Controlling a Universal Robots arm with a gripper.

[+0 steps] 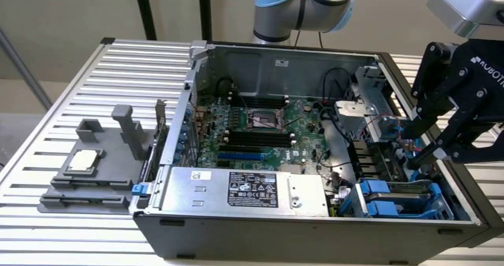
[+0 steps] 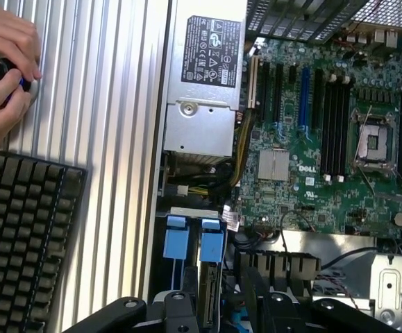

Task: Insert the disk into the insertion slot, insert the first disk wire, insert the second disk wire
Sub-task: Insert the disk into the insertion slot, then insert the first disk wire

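Evidently the computer case (image 1: 315, 230) lies on its side on the slatted tabletop (image 1: 71, 230) with its panel off, so the bays face upward for reach from above; the disk (image 1: 391, 209) appears already seated in the insertion slot (image 1: 445, 210), lower right of the exterior view; the tool (image 1: 419, 155) dips inside just beyond it, among cables (image 1: 393, 130); it is part open, but I cannot tell whether it holds anything.

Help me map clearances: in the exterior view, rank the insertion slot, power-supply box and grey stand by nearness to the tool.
1. Insertion slot, below the tool.
2. Power-supply box, mid-case.
3. Grey stand, outside the case, exterior view's left.
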